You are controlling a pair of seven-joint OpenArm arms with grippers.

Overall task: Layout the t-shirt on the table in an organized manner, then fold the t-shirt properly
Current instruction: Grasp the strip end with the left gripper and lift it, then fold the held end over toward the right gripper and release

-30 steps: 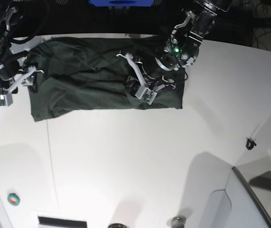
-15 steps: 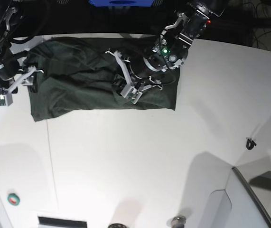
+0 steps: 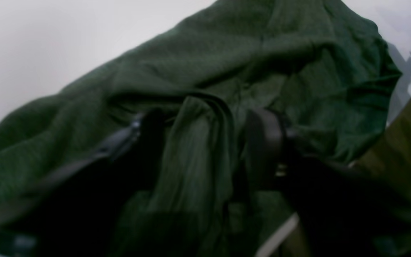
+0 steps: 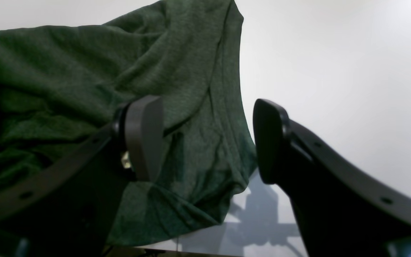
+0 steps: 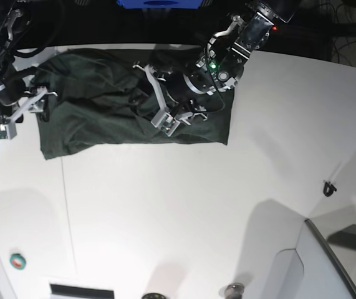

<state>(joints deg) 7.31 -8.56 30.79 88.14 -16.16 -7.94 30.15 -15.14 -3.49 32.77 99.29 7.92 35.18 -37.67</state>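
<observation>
While one dark green t-shirt (image 5: 103, 106) lies rumpled on the white bench (image 5: 184, 212), two pincers work it: a raised fold stands between the parted jaws of the left pincer (image 3: 205, 142); the right pincer (image 4: 207, 139) gapes empty over the shirt's edge.

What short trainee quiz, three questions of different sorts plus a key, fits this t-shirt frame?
1. True or false: the right pincer is shut on the t-shirt.
2. What runs between the left pincer fingers? A) nothing B) a ridge of green cloth C) a red ball
3. What colour is the table?
Key: 1 false, it stands open; 2 B; 3 white.
</observation>
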